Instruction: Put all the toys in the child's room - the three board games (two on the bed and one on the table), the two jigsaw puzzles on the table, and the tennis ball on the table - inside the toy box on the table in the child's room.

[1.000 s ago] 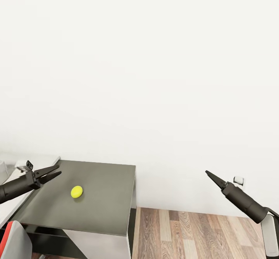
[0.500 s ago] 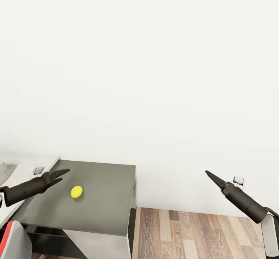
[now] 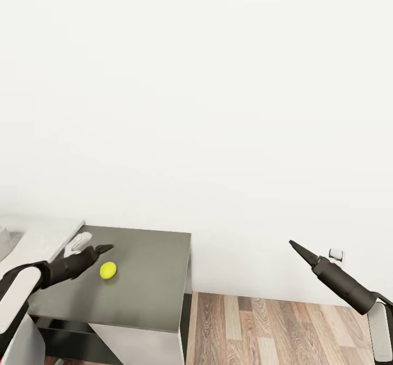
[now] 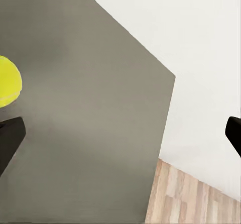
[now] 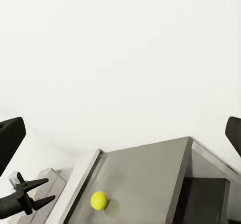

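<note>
The left gripper point(image 3: 105, 249) hovered just beside the tennis ball point(image 3: 108, 270), fingers spread apart, arm cut off at frame edge. The ball lay on the dark-grey bench point(image 3: 147, 283), round, no discernible axis. The right gripper point(image 3: 293, 243) hung over wood floor point(image 3: 262, 327), fingers spread.

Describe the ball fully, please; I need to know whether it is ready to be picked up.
The ball is small, plain yellow-green and matte, with a faint pale seam in the left wrist view. It rests alone on the dark grey cabinet top, well in from the edges, casting a soft shadow. The left hand is open and close beside it; nothing grips the ball, and contact cannot be judged from these views.
</note>
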Robot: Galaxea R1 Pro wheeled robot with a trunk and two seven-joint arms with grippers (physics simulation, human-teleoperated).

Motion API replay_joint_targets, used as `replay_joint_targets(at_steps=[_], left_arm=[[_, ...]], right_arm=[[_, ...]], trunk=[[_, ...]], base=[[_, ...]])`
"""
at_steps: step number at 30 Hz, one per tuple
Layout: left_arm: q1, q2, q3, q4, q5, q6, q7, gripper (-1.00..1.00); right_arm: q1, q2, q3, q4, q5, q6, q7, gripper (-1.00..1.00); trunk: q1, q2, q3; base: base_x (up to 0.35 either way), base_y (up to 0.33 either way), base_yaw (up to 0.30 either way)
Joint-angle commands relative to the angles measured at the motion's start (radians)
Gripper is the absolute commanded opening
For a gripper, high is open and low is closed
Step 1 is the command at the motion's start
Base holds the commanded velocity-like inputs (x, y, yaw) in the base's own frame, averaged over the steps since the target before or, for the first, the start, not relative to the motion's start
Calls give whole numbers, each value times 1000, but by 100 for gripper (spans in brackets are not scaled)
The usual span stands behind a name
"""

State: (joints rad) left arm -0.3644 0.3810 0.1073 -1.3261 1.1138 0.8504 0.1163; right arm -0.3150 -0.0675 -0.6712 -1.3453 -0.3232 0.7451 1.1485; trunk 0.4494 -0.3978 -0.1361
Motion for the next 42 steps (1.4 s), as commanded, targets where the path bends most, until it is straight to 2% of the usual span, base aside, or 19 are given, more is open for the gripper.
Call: replay_joint_targets(at_steps=[1,2,4,5,7,8,10,11,12,13,15,16,22,25,30,34,38,39,42], left_arm=[[-3,-9,1,-1,-7,-2,27,100],[-10,-27,0,-1,-49,-18,55,100],[-21,-48,-1,-1,-98,-35,78,100],[-34,-72,-1,0,-153,-46,97,100],[-47,-97,-2,2,-210,-54,112,100],[-58,-125,-2,4,-273,-61,122,100],[-66,-148,-2,6,-329,-65,130,100],[-70,-169,-2,7,-383,-70,134,100],[-72,-178,-2,7,-408,-73,136,100],[-75,-196,-1,8,-455,-81,139,100],[-76,-211,-1,9,-495,-92,141,100],[-77,-223,-1,10,-529,-103,143,100],[-79,-257,-1,18,-607,-131,170,100],[-80,-268,-1,20,-619,-134,197,100],[-80,-295,-2,44,-631,-138,284,100],[-91,-307,-3,75,-634,-151,308,100],[-127,-313,-34,144,-651,-168,317,100],[-142,-314,-49,173,-666,-171,319,100],[-164,-315,-63,214,-692,-174,320,100]], right_arm=[[-1,0,-1,0,-3,7,-1,100],[-1,0,-1,0,-4,7,-5,100],[-1,0,-1,0,-4,7,-8,100],[-1,0,-1,0,-5,7,-11,100],[-1,0,-1,0,-5,7,-12,100],[-1,0,-1,0,-5,7,-13,100],[-1,0,-1,0,-5,7,-14,100],[-1,0,-1,0,-5,7,-14,100],[-1,0,-1,0,-5,7,-14,100],[-1,0,-1,0,-5,7,-15,100],[-1,0,-1,0,-5,7,-15,100],[-1,0,-1,0,-5,7,-15,100],[-1,0,-1,0,-5,7,-15,100],[-1,0,-1,0,-5,7,-15,100],[-1,0,5,0,-4,7,-21,100],[-1,0,22,0,-4,7,-32,100],[-1,0,42,0,-4,7,-53,100],[-1,0,47,-1,-4,7,-62,100],[-1,0,53,-1,-4,7,-72,100]], trunk=[[1,-2,-2],[1,-2,-2],[1,-2,-2],[1,-2,-2],[1,-2,-2],[1,-2,-2],[1,-2,-2],[1,-2,-2],[1,-2,-2],[1,-2,-2],[1,-2,-2],[1,-2,-2],[1,-2,-2],[1,-2,-2],[1,-2,-2],[1,-2,-2],[1,-2,-2],[1,-2,-2],[1,-2,-2]], base=[[0,0,0],[0,0,0],[0,0,0],[0,0,0],[0,0,0],[0,0,0],[0,0,0],[0,0,0],[0,0,0],[0,0,0],[0,0,0],[0,0,0],[0,0,0],[0,0,0],[0,0,0],[0,0,0],[0,0,0],[0,0,0],[0,0,0]])
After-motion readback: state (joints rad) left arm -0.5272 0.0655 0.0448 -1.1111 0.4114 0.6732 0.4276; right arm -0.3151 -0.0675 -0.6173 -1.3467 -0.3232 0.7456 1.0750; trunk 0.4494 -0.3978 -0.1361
